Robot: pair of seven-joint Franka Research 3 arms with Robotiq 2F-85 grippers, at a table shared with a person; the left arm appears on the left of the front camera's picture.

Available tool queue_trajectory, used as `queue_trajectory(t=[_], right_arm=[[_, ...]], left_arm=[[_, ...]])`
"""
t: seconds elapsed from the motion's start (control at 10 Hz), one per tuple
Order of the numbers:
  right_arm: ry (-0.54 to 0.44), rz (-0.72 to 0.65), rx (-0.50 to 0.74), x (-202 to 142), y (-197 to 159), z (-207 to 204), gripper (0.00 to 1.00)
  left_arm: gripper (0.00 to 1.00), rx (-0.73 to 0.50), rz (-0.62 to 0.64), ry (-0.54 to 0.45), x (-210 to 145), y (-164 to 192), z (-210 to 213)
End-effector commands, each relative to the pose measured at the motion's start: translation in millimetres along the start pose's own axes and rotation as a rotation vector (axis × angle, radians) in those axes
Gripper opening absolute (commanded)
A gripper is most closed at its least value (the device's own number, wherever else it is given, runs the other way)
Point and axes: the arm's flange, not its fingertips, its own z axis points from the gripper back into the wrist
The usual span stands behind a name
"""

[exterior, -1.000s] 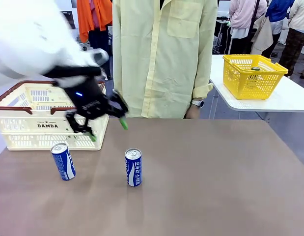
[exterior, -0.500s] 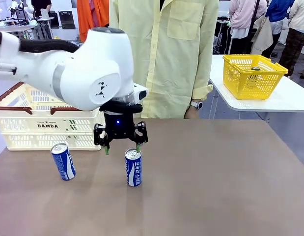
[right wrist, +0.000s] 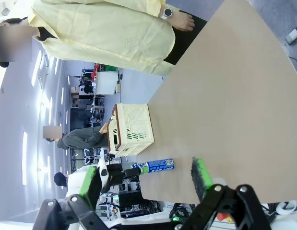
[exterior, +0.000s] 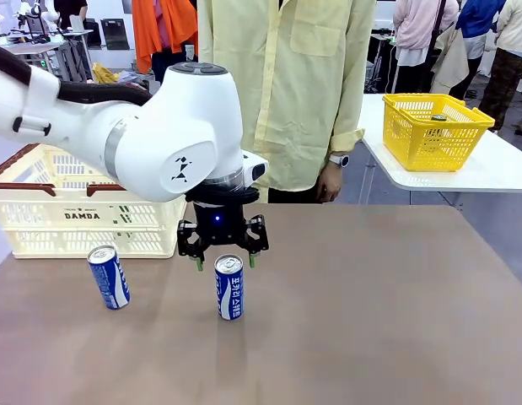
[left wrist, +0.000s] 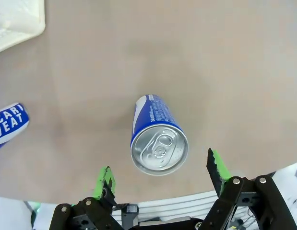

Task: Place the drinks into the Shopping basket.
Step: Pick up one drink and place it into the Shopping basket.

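Two blue-and-white drinks stand upright on the brown table. One can (exterior: pixel 229 287) is in the middle and the other can (exterior: pixel 108 276) is to its left, in front of the Shopping basket (exterior: pixel 83 211). My left gripper (exterior: pixel 225 261) hovers open just above the middle can, fingertips level with its silver top on either side. From the left wrist, that can (left wrist: pixel 158 139) sits between the green fingertips (left wrist: pixel 105 179), untouched, with the second can (left wrist: pixel 9 125) at the left edge. My right gripper (right wrist: pixel 144 178) is open and holds nothing, off the table's side.
A person in a pale yellow shirt (exterior: pixel 286 93) stands at the far edge, one hand (exterior: pixel 330 181) hanging by the table. A yellow mesh basket (exterior: pixel 436 126) sits on a white side table at the right. The table's right half (exterior: pixel 395 304) is bare.
My left arm swung from beside the cream basket to the middle can, and its open gripper has come down around the can's top. The cans have not moved.
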Motion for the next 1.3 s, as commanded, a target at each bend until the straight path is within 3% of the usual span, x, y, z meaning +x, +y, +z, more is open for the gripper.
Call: queue_trajectory(t=[0.0,1.2], right_arm=[[-0.001,0.015,0.019,1.1,1.5,0.4,1.0],[-0.001,0.015,0.019,1.1,1.5,0.4,1.0]], left_arm=[[1.0,0.014,0.019,-0.004,2.0,0.6,-8.8],[1.0,0.042,-0.002,0.053,12.3,2.3,-50.5]])
